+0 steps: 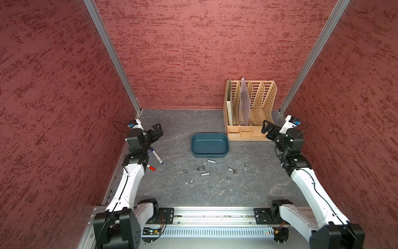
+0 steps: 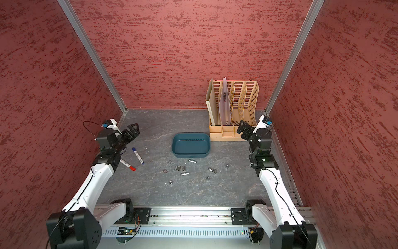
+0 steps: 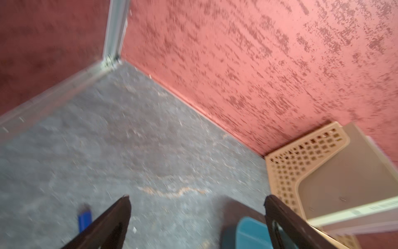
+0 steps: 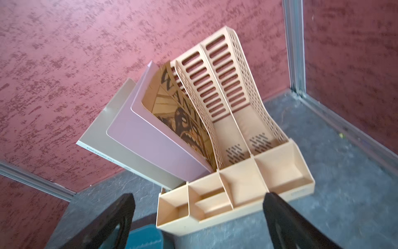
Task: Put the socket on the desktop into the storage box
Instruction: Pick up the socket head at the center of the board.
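— Sockets (image 1: 205, 173) on the desktop (image 1: 172, 125): where are they? Work down from the biggest thing.

— That dark grey desktop with pale veins fills the floor of the red-walled cell. At its far edge, toward the right, a tan perforated file rack (image 1: 266, 101) stands against the back wall. It holds 2 upright folders, 1 beige and 1 lilac.

— And the arms?

— The left gripper (image 1: 159, 129) hangs over bare desktop near the left wall. Its wrist view shows the jaws spread wide with nothing between them. The right gripper (image 1: 264, 126) hangs just in front of the rack's low front trays, jaws equally wide, also holding nothing.

— And the storage box (image 1: 209, 155)?

— It is dark teal and sits on the desktop between the 2 grippers, just beside the rack's front left corner.

— Smaller things?

— 2 pens lie by the left arm: a blue marker (image 1: 156, 155) partly under the wrist and a red-capped marker (image 1: 151, 167) nearer the camera. Smallest are the sockets, shiny metal pieces scattered on the desktop on the near side of the box, well apart from both grippers. 1 long piece lies just beside the box's near wall. I cannot tell which stand upright.
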Robot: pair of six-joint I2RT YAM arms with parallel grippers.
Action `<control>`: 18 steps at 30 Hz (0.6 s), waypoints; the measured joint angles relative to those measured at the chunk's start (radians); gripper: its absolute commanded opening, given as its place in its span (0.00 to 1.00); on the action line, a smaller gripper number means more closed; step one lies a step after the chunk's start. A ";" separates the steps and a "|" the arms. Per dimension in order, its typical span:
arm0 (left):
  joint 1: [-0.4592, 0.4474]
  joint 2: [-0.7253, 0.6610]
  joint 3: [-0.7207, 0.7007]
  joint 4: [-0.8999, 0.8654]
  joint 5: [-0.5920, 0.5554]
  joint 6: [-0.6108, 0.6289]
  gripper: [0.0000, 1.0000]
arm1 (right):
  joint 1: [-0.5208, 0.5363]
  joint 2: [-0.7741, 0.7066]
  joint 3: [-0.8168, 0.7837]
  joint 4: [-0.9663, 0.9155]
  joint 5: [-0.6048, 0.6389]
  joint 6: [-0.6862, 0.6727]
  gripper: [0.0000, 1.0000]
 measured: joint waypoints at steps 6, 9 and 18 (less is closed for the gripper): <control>-0.077 -0.001 0.067 -0.205 0.129 -0.045 1.00 | 0.000 -0.075 0.009 -0.187 -0.063 0.127 0.98; -0.147 -0.010 0.095 -0.290 0.151 -0.045 0.98 | 0.000 -0.065 0.070 -0.319 -0.104 0.136 0.98; -0.412 -0.032 0.096 -0.425 0.166 -0.071 0.95 | 0.000 -0.008 0.144 -0.631 -0.151 0.107 0.89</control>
